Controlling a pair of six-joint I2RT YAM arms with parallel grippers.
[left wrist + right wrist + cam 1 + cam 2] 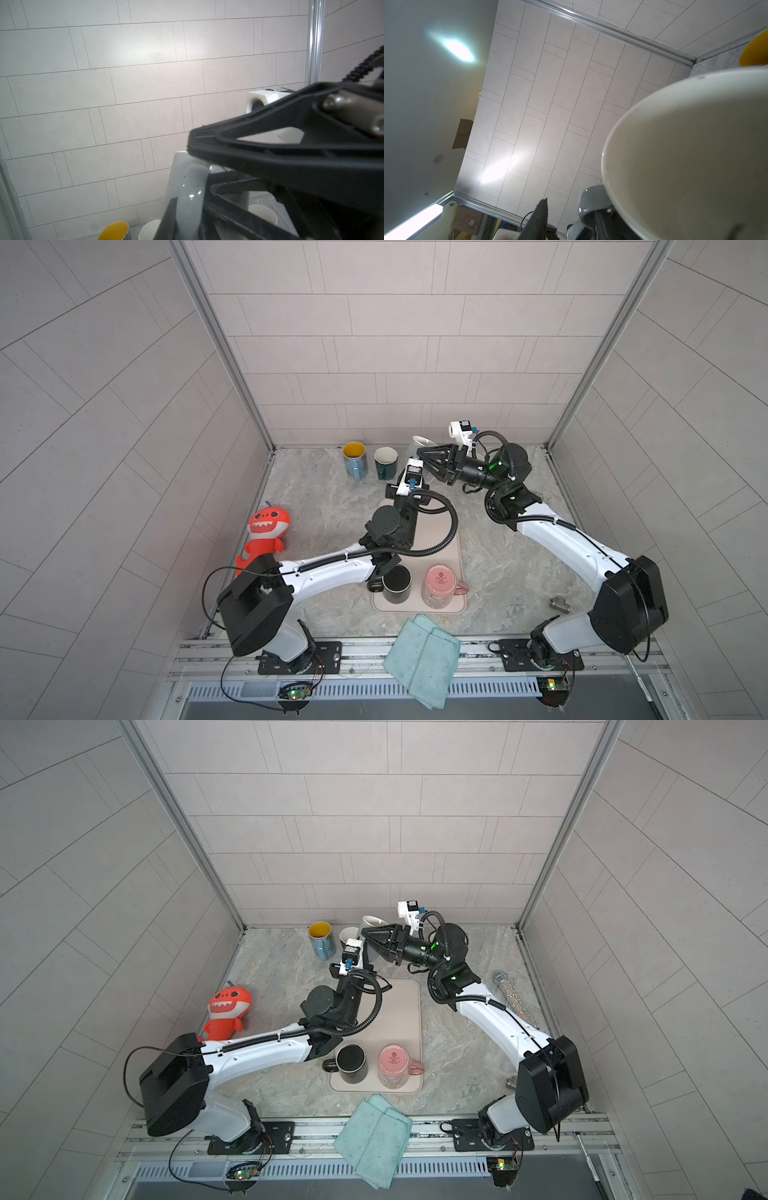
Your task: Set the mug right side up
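The white mug (420, 443) is held off the table (332, 506) between both pincers: its greyish handle is clamped by the left pincer (188, 218), and its wall seems to be gripped by the right pincer (424, 456). Its cream inside is seen empty, the mouth tilted. Just beside the left pincer, a yellow-lined mug (354, 460) and a green mug (385, 462) are stood upright, empty.
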